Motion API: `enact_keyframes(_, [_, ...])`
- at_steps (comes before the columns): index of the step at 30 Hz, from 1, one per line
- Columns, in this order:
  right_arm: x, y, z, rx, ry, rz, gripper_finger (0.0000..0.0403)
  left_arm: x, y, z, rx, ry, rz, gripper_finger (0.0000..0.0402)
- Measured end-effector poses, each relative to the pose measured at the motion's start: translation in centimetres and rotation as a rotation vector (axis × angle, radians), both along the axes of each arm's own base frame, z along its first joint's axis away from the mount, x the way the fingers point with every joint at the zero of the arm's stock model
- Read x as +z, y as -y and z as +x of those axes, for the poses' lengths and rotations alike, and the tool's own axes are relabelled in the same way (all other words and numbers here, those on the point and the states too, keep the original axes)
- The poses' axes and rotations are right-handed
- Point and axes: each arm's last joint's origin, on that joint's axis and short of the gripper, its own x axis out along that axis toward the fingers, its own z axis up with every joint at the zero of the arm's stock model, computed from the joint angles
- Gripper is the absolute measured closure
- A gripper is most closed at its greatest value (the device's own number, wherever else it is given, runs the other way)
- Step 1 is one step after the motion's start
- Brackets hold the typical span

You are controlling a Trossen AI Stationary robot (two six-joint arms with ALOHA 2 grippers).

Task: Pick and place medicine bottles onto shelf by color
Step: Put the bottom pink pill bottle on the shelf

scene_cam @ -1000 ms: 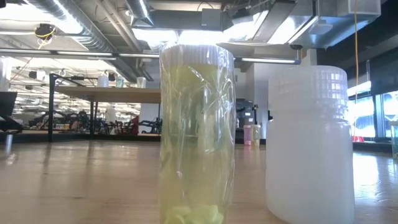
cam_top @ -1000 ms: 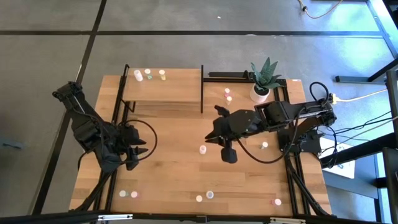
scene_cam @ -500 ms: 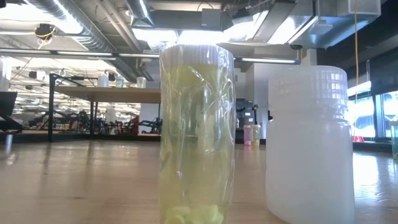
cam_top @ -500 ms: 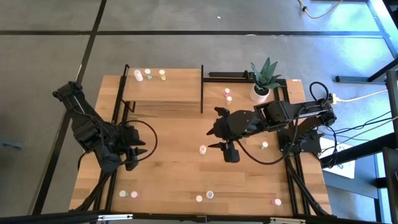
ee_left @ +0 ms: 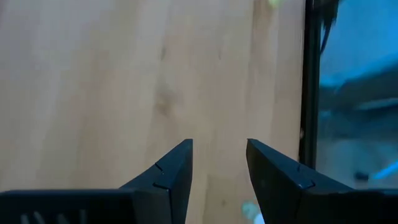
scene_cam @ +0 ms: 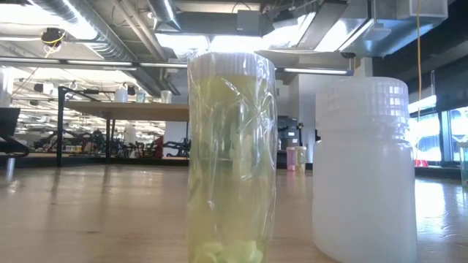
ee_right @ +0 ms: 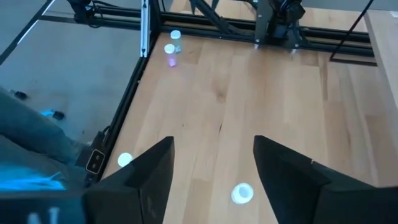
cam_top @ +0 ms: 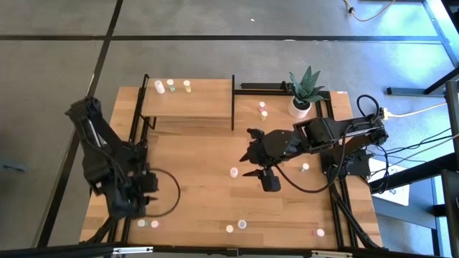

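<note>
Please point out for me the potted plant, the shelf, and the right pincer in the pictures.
potted plant [cam_top: 304, 87]: high view, on its green leaves.
shelf [cam_top: 204, 97]: high view, on a bare part of its wooden top.
right pincer [ee_right: 211, 163]: right wrist view, midway between its two open fingertips.

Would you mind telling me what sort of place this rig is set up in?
Probably a large open lab or workshop. The low view shows exposed ceiling ducts and a workbench far behind the table; the high view shows a bare grey floor around the table.
</note>
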Motion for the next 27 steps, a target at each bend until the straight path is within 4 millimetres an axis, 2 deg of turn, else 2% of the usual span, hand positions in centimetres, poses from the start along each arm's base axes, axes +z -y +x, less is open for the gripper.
enact_keyframes(6, [-0.2,0.1,-0.2,0.0,-0.026,-0.008,0.018,-1.7,2.5,0.2,-0.044,-0.055,0.016,0.0259])
enact_keyframes(16, [-0.2,0.1,-0.2,-0.001,-0.028,-0.008,0.018,-3.5,6.2,0.6,-0.08,-0.042,-0.069,0.0259])
enact_keyframes(27, [-0.2,-0.1,-0.2,0.035,-0.039,0.021,0.018,-5.5,8.1,-0.1,-0.112,-0.079,-0.013,0.0259])
